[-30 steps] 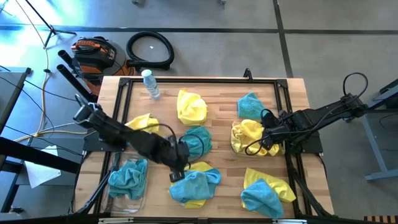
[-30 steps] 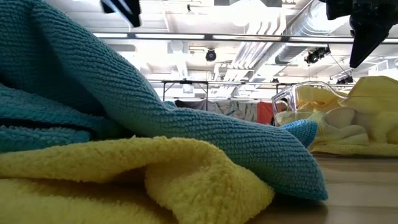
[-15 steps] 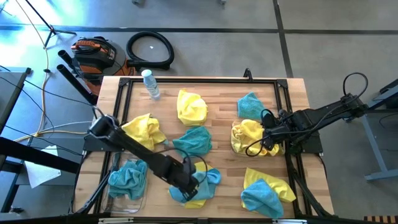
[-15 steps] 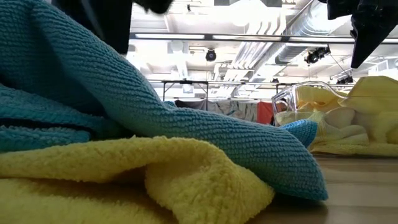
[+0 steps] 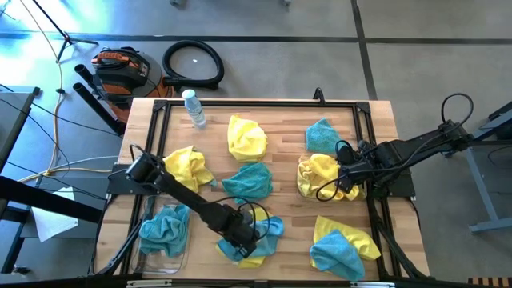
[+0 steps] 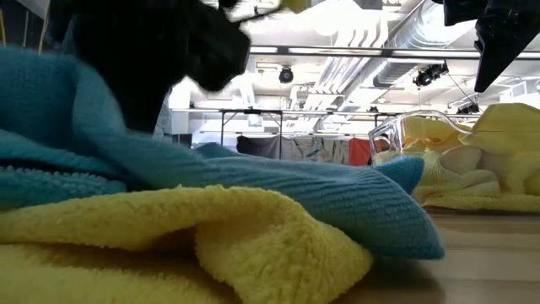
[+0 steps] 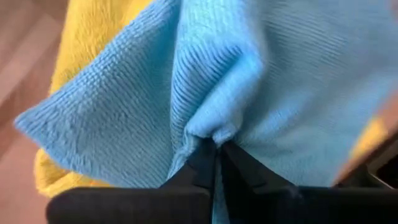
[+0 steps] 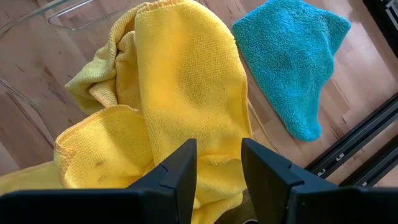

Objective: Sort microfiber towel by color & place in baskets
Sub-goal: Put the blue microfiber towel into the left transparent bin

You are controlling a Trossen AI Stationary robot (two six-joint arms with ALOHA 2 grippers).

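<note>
Near the table's near edge, a teal towel (image 5: 260,232) lies on top of a yellow towel (image 5: 254,258). My left gripper (image 5: 242,232) is down on the teal one, shut on a fold of it (image 7: 214,134). In the low view the gripper (image 6: 160,59) looms dark above this teal towel (image 6: 278,203). My right gripper (image 8: 217,158) is open and hovers over yellow towels (image 8: 186,81) heaped in the right clear basket (image 5: 302,186). The left clear basket (image 5: 164,258) holds teal towels (image 5: 164,228). My left gripper pinches a raised fold in the middle of the teal towel (image 7: 211,127) between its two fingers (image 7: 199,162). It comes from above, slanting from the table's left. The towel rests on the yellow towel (image 7: 62,81) beneath, and its cloth puckers toward the fingertips.
Loose towels lie about: yellow (image 5: 246,136), yellow (image 5: 186,166), teal (image 5: 250,180), teal (image 5: 322,136), and a teal one on a yellow one (image 5: 342,248) at the near right. A clear water bottle (image 5: 193,108) lies near the far left corner.
My left gripper has moved toward the near edge and down onto the teal towel lying on the yellow one. In the low view the towel's high ridge has sunk and flattened under the gripper. The right arm has kept still.
</note>
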